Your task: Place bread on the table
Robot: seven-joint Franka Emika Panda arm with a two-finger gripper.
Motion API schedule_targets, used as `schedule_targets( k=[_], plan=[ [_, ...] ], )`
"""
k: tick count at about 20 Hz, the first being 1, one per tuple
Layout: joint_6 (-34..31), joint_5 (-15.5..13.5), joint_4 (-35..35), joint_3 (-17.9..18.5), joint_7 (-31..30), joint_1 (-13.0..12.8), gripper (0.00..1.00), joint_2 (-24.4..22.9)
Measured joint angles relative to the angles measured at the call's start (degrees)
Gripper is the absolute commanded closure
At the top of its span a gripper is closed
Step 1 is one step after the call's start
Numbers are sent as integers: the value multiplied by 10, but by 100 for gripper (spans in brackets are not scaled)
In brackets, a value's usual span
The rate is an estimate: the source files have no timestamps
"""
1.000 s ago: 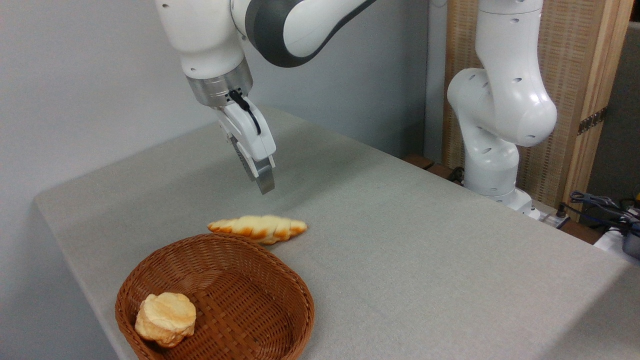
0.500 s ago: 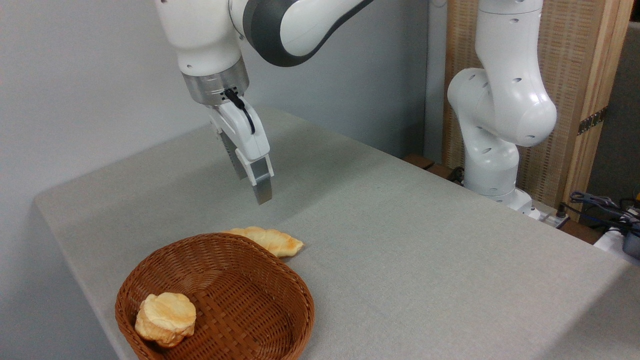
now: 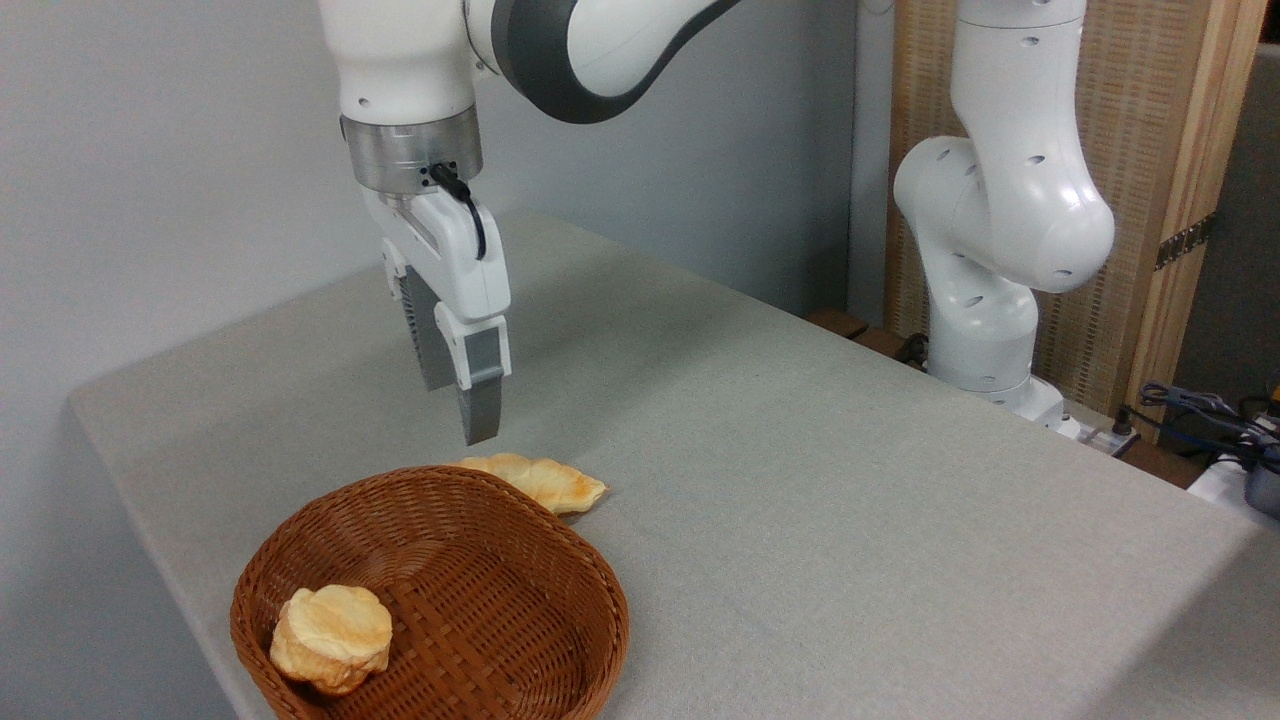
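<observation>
The bread (image 3: 540, 481) lies flat on the grey cloth surface (image 3: 800, 500) at lower centre of the frame, its left part hidden behind the far rim of the wicker basket (image 3: 590, 590). The end effector (image 3: 478, 432) hangs above it, clear of the loaf and grasping nothing; its fingers are fully open. 1 round bun (image 3: 330, 638) sits inside the basket at lower left.
</observation>
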Motion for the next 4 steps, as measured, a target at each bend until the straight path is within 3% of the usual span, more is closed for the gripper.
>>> schedule_targets(
  k=[4],
  plan=[
    [16,0,0,9,-29,7,0,0]
  ],
)
